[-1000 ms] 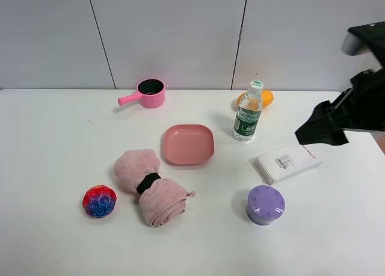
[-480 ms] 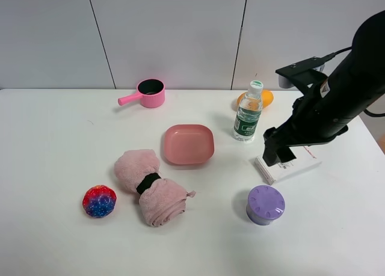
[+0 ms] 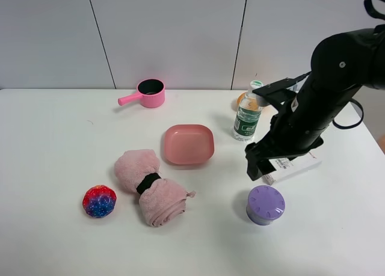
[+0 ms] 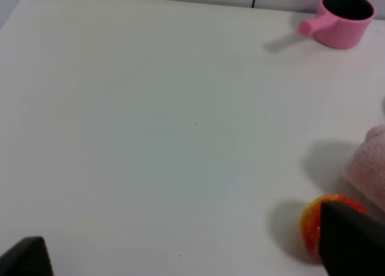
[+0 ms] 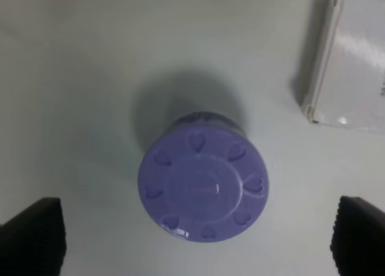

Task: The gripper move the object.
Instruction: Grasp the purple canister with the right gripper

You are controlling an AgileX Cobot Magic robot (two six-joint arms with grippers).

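The white table (image 3: pixel 60 138) fills most of the overhead frame. At right, the black arm (image 3: pixel 325 95) reaches down toward the lower middle-right. Its right gripper (image 3: pixel 257 166) hangs released, fingers spread wide, just above the purple jar (image 3: pixel 265 204) and not touching it. The left gripper (image 4: pixel 186 252) is likewise spread, holding nothing. A rolled pink towel (image 3: pixel 150 189) lies lower left of centre, and a pink plate (image 3: pixel 189 144) sits at centre. A white box (image 3: pixel 298 166) lies partly under the arm, just beside the jar. A water bottle (image 3: pixel 247 121) stands upright right of the plate. The jar sits upright at lower right of centre. A pink saucepan (image 3: pixel 150 93) is at upper centre-left, and a multicoloured ball (image 3: pixel 99 201) at lower left.
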